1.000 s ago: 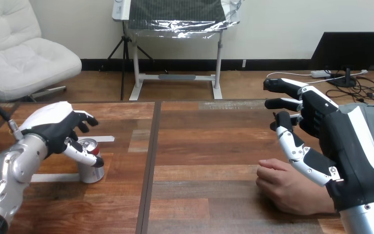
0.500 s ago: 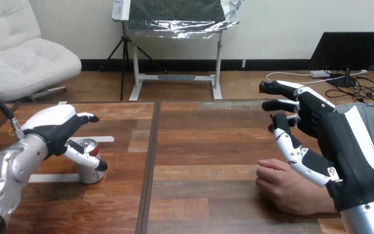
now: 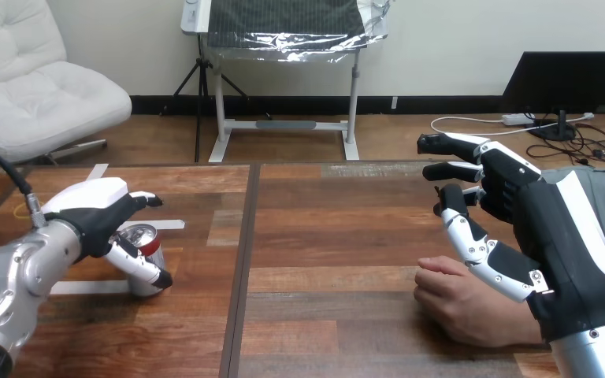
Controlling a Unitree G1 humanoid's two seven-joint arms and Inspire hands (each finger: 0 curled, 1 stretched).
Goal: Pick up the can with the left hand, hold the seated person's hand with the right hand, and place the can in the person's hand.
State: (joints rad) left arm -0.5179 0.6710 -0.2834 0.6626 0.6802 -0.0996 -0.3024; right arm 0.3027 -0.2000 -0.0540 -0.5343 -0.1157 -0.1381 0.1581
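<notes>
Wooden table under both my hands, plank top, dark seam running away between my left hand and my right hand. White tape strip just right of my left hand. Beyond my left hand, far back: white padded chair. Further right, black tripod beside a white stand with a foil-edged panel. Cream wall, black baseboard, wood floor. Beyond my right hand: dark screen, white power strip, loose cables on the floor.
</notes>
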